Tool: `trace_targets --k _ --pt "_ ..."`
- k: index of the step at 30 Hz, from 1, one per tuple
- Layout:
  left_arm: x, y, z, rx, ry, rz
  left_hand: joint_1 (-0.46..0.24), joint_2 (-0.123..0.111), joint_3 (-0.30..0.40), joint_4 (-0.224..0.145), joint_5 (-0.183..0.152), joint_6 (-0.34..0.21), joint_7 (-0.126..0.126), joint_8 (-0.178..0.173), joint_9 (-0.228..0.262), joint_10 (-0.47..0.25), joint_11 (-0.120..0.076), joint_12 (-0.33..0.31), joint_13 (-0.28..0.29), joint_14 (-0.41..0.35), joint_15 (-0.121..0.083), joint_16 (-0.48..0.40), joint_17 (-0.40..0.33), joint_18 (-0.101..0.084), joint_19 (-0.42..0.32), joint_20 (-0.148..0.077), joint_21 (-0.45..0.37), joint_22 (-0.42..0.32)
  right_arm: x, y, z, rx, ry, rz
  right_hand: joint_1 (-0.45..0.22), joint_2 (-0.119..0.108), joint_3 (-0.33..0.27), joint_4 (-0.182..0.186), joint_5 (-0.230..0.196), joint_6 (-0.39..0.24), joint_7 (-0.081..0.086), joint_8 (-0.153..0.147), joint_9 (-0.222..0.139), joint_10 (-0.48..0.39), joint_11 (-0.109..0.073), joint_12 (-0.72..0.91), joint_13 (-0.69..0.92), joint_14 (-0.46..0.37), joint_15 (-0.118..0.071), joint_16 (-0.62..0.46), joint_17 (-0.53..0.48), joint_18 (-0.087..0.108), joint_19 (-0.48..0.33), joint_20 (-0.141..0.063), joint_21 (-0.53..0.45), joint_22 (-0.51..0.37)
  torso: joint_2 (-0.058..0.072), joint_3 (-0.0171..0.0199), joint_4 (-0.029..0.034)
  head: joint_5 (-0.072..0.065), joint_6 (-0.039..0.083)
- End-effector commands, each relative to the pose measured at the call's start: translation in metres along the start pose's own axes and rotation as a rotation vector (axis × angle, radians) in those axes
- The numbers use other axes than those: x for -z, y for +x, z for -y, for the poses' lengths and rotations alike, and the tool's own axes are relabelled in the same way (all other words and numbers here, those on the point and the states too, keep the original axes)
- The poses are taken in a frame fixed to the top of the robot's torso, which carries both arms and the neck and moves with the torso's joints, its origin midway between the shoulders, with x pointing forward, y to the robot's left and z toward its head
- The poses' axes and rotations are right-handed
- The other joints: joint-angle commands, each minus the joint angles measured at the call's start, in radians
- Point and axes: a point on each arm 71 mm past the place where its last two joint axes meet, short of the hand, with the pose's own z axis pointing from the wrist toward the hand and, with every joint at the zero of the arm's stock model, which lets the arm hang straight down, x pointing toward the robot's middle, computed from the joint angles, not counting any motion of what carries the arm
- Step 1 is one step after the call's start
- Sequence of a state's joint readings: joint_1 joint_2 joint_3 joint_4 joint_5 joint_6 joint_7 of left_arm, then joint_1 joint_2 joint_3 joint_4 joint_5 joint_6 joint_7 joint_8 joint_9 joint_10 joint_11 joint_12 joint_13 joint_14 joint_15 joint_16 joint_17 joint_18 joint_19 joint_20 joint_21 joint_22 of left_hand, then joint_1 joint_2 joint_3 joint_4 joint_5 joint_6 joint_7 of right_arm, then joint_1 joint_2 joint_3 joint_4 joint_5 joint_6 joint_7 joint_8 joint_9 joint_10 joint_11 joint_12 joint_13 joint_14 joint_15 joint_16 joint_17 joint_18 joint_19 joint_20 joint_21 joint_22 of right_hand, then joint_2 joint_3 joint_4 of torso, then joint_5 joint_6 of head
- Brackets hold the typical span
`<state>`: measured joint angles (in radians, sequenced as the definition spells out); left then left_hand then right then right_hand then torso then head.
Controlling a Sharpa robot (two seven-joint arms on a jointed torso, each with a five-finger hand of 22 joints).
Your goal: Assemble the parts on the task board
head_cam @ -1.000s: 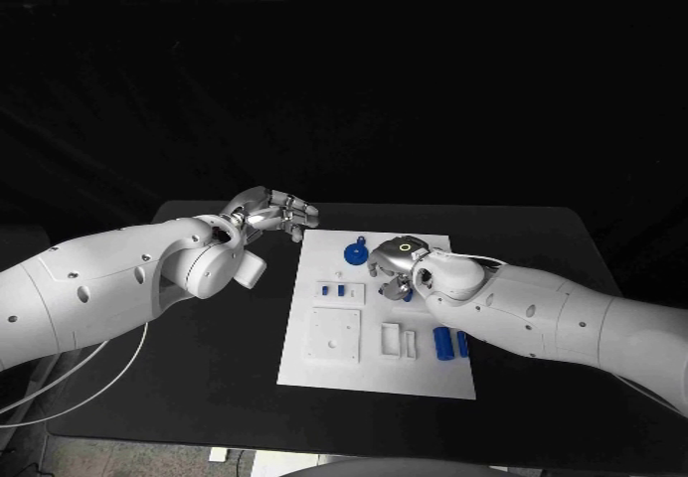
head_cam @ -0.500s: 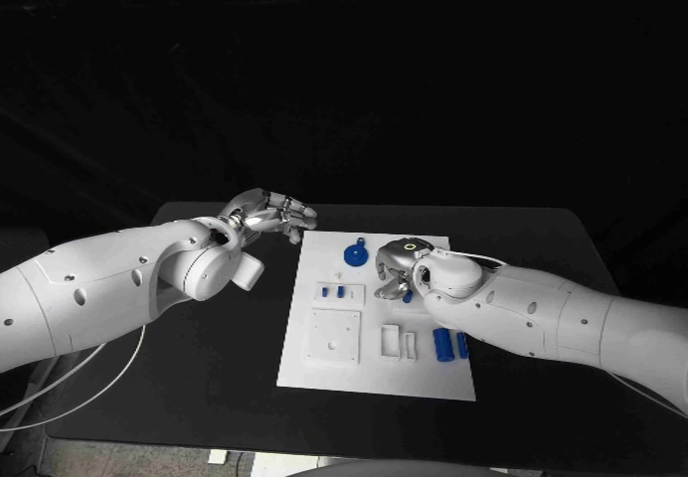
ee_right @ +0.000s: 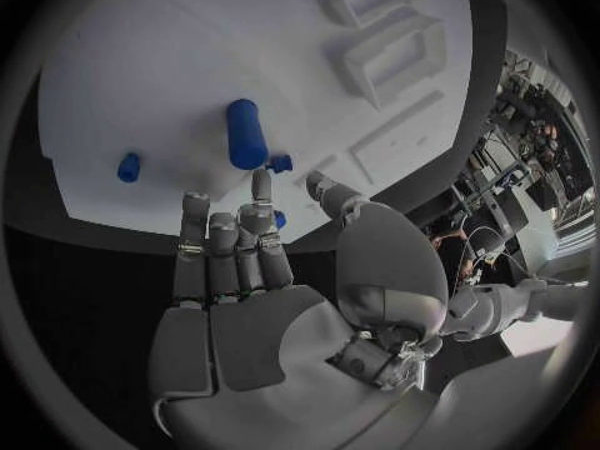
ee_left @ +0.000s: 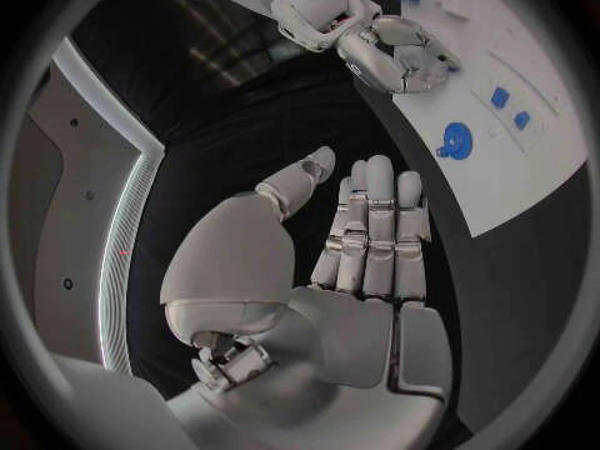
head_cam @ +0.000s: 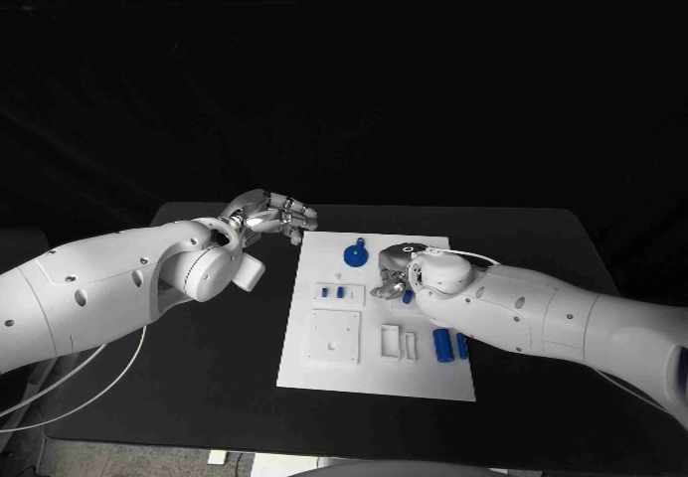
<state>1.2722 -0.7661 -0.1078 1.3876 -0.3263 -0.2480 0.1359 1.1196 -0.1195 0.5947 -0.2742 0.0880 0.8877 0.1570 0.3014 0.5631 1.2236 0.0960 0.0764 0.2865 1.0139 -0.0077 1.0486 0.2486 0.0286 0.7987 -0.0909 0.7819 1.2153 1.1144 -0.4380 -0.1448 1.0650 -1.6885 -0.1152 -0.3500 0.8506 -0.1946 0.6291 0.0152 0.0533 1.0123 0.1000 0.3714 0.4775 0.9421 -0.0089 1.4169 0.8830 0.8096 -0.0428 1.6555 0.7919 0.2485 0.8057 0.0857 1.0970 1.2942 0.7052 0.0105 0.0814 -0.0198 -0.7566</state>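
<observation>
White board [head_cam: 333,366] flat in the middle of the black bench [head_cam: 201,388], long side running away from the robot.

Left hand [head_cam: 269,216] off the board, above bare bench just beside the board's far left corner; in the left wrist view [ee_left: 365,240] fingers straight and side by side, thumb apart, nothing held.

Right hand [head_cam: 395,273] low over the board's middle right, arm crossing the middle of the right edge. In the right wrist view [ee_right: 244,260] fingers extended toward the board, fingertips [ee_right: 261,185] just beside a small blue peg [ee_right: 280,162] and near a blue cylinder [ee_right: 246,133]; another spot of blue partly hidden behind the fingers. Cannot tell whether anything is pinched or merely touched.

On the board, head view: blue round disc part [head_cam: 356,253] near the far edge, left of the right hand; two small blue pegs [head_cam: 333,292] in a recessed block toward the left; large white square block [head_cam: 336,335] nearer the robot; white slotted frames [head_cam: 400,341] beside it; two blue cylinders [head_cam: 450,344] lying side by side near the right edge, just beside the right forearm. Another small blue piece [ee_right: 128,166] alone on the plate in the right wrist view, apart from the fingers.
</observation>
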Motion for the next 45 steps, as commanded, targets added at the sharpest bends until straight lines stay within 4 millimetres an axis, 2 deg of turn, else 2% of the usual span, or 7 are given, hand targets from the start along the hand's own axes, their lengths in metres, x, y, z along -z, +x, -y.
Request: trace_targets --k 1,10,16,22,26,31,45 --pt "-0.001 0.001 0.002 0.004 0.006 0.000 0.003 0.006 0.000 0.002 0.000 -0.006 -0.003 -0.005 0.001 -0.003 0.003 -0.003 0.002 0.001 0.003 -0.004 0.002 0.014 -0.003 -0.011 -0.007 0.002 0.000 0.004 0.002 -0.009 0.034 -0.063 0.002 0.015 -0.008 0.001 -0.004 0.009 -0.002 0.007 0.002 0.008 0.001 0.003 0.000 0.006 -0.004 0.016 0.002 0.013 0.001 -0.005 0.004 -0.001 0.000 0.0000 0.0004 0.001 -0.003" --pt "-0.001 0.001 0.002 0.004 0.006 0.000 0.003 0.007 0.000 0.002 -0.001 -0.007 -0.003 -0.005 0.001 -0.003 0.003 -0.003 0.002 0.001 0.004 -0.005 0.002 0.014 -0.003 -0.011 -0.007 0.002 -0.003 0.006 0.001 0.002 0.040 -0.083 0.005 0.042 -0.029 -0.018 -0.004 0.020 -0.007 0.009 0.005 0.018 -0.004 0.002 0.001 0.012 -0.012 0.013 0.004 0.013 0.002 -0.012 0.006 -0.003 0.000 0.0009 -0.0003 0.002 -0.004" --pt "-0.002 0.002 0.002 0.004 0.006 -0.002 0.002 0.007 0.000 0.003 -0.001 -0.007 -0.003 -0.005 0.001 -0.003 0.003 -0.003 0.002 0.001 0.004 -0.005 0.002 0.013 -0.003 -0.011 -0.007 0.002 -0.006 0.004 -0.003 -0.006 0.028 -0.059 0.010 0.046 -0.034 -0.029 -0.004 0.019 -0.007 0.007 0.005 0.017 -0.005 -0.001 0.002 0.012 -0.015 0.010 0.004 0.013 0.000 -0.014 0.005 -0.004 0.001 0.0006 -0.0005 0.003 -0.005" --pt "-0.002 0.002 0.002 0.003 0.006 -0.001 0.002 0.007 0.000 0.003 -0.001 -0.007 -0.003 -0.005 0.001 -0.003 0.003 -0.003 0.002 0.001 0.004 -0.005 0.003 0.013 -0.003 -0.011 -0.008 0.002 -0.008 0.001 -0.005 -0.015 0.013 -0.003 0.054 0.047 -0.029 -0.085 -0.004 0.003 0.000 -0.007 0.000 0.004 0.002 -0.012 0.003 0.005 -0.019 0.000 0.003 0.013 -0.010 -0.014 -0.001 -0.008 0.001 0.0010 -0.0007 0.004 -0.004" --pt "-0.002 0.002 0.002 0.004 0.005 -0.001 0.002 0.007 0.000 0.003 -0.001 -0.007 -0.003 -0.005 0.001 -0.003 0.003 -0.003 0.002 0.001 0.004 -0.005 0.003 0.013 -0.003 -0.011 -0.008 0.002 -0.008 -0.002 -0.006 -0.010 0.007 0.035 0.057 0.046 -0.029 -0.090 -0.004 0.001 0.001 -0.008 0.000 0.002 0.003 -0.013 0.003 0.004 -0.019 -0.001 0.003 0.013 -0.010 -0.013 -0.002 -0.008 0.000 0.0000 -0.0015 0.004 -0.004" --pt "-0.003 0.002 0.002 0.003 0.004 -0.001 0.002 0.007 0.000 0.004 -0.001 -0.007 -0.003 -0.005 0.001 -0.003 0.003 -0.003 0.002 0.001 0.004 -0.005 0.003 0.014 -0.003 -0.011 -0.008 0.002 -0.007 -0.004 -0.008 0.002 -0.007 0.059 0.190 -0.007 0.028 -0.193 -0.004 -0.044 0.023 -0.036 -0.013 -0.018 0.024 -0.016 0.010 -0.008 -0.019 -0.012 0.002 0.012 -0.020 -0.009 -0.008 -0.012 0.000 0.0000 -0.0011 0.004 -0.003" --pt "-0.003 0.002 0.001 0.003 0.002 0.000 0.003 0.007 0.001 0.004 -0.001 -0.008 -0.002 -0.005 0.001 -0.004 0.003 -0.003 0.002 0.001 0.004 -0.006 0.004 0.014 -0.003 -0.011 -0.008 0.003 -0.005 -0.005 -0.017 0.004 -0.086 0.085 0.333 -0.027 0.151 -0.297 -0.004 -0.058 0.035 -0.048 -0.022 -0.036 0.037 -0.017 0.021 -0.020 -0.007 -0.018 0.007 0.012 -0.031 0.015 -0.012 -0.014 0.000 0.0005 -0.0016 0.006 -0.004"
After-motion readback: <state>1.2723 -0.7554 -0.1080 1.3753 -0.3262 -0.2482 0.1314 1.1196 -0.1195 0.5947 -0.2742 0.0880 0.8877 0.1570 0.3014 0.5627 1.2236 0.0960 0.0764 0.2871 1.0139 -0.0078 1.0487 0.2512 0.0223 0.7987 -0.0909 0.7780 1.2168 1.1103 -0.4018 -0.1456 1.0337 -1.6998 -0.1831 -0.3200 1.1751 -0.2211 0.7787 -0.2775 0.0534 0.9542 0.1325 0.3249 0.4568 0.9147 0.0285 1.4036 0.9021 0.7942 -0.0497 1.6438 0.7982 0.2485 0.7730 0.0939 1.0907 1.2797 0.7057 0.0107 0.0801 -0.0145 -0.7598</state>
